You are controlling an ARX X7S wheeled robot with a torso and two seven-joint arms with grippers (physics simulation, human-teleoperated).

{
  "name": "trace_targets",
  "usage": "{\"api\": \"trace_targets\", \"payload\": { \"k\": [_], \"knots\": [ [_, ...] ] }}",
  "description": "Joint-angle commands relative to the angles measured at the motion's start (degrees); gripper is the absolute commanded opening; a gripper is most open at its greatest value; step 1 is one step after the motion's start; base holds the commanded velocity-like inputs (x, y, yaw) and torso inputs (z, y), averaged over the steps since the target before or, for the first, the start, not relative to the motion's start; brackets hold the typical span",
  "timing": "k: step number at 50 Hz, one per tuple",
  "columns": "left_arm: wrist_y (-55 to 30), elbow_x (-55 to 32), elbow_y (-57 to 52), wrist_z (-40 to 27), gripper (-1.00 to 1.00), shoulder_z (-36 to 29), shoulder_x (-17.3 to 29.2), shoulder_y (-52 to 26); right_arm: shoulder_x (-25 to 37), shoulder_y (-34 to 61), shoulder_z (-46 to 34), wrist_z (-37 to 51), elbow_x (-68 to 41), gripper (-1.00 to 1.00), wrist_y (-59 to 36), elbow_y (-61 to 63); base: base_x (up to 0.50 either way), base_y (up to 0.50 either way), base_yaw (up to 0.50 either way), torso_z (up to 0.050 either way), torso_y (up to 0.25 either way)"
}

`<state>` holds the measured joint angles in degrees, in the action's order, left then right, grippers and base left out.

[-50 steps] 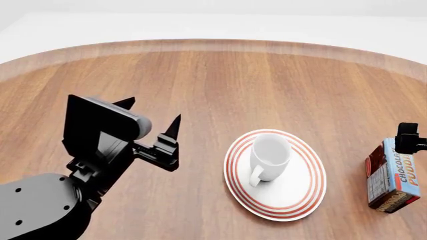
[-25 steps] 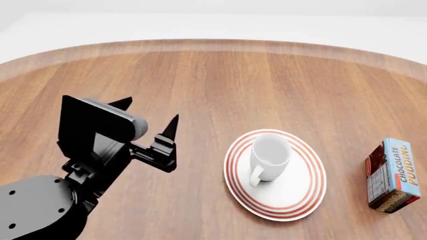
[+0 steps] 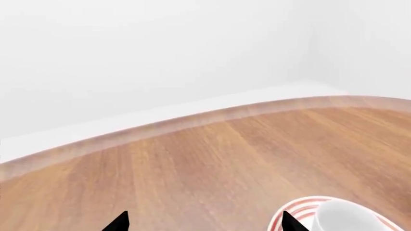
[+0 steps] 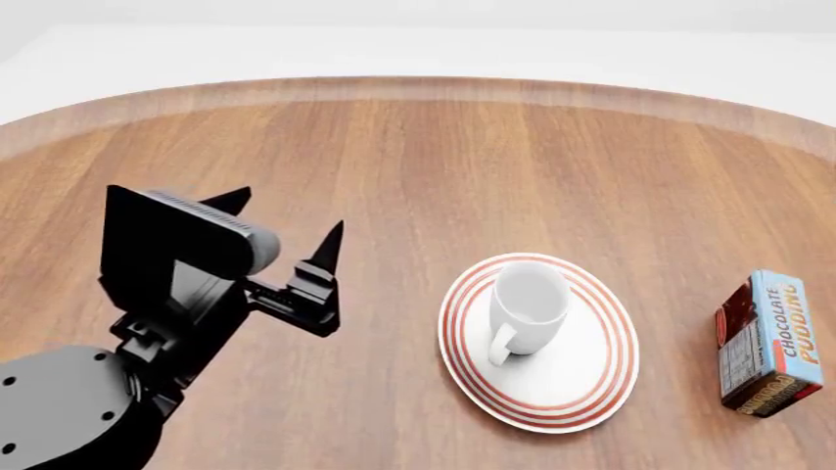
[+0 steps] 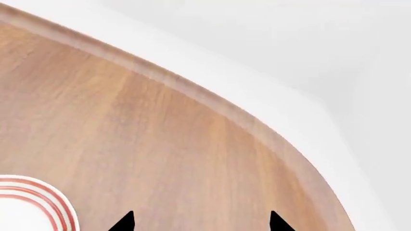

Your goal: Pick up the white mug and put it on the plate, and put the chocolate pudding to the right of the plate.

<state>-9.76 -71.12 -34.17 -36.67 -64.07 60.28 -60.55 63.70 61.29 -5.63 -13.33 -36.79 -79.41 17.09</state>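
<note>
1. Two grippers matter here, and we start with our left gripper (image 4: 281, 217): its fingers are spread wide with nothing between them, held above the table (image 4: 418, 157) to the left of the plate (image 4: 538, 343) and clear of it. In the left wrist view the two dark fingertips (image 3: 119, 222) stand far apart over bare wood, with the plate's rim and the mug only at the frame's edge.

2. Our right gripper (image 5: 200, 222) is out of the head view. Its own wrist camera shows two dark fingertips well apart over bare wood with nothing between them, so we read it as open and empty. A sliver of the plate's red rings sits at the edge of that picture.

3. Moving outward, the mug (image 4: 528, 305) stands upright on the plate, mouth up, handle towards us. It rests inside the rings, slightly off the plate's middle toward the far-left side, which we judge stable enough.

4. Further out, the pudding (image 4: 768, 343) stands on its narrow side on the table to the right of the plate, near it but not touching, its lettering facing up. Though on a narrow side, it should not tip.

5. Our judgement: both parts of the task look done as things lie now. Both grippers hold nothing, so no object depends on a grip. What remains, we think, is only keeping the left arm clear of the plate so nothing gets knocked.
</note>
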Motion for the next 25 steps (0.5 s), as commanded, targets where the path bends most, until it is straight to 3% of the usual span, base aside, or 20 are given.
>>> {"api": "trace_targets", "payload": {
  "k": [1,14,25],
  "knots": [
    [1.7,0.5,-0.9,1.1,1.00,1.9,-0.2,0.7,-0.8,-3.7,6.7,0.9,-1.4,1.00,-1.4,9.9,0.00,0.00,0.00,0.000,0.000],
    [1.5,2.1,-4.3,-0.9,1.00,2.3,1.1,0.6,-7.5,-13.5,22.4,9.2,-2.3,1.00,-4.9,22.9,0.00,0.00,0.00,0.000,0.000],
    [1.9,2.8,-5.1,-2.0,1.00,2.6,1.8,1.0,-13.0,-14.9,30.4,13.2,-3.5,1.00,-7.0,29.8,0.00,0.00,0.00,0.000,0.000]
  ]
}}
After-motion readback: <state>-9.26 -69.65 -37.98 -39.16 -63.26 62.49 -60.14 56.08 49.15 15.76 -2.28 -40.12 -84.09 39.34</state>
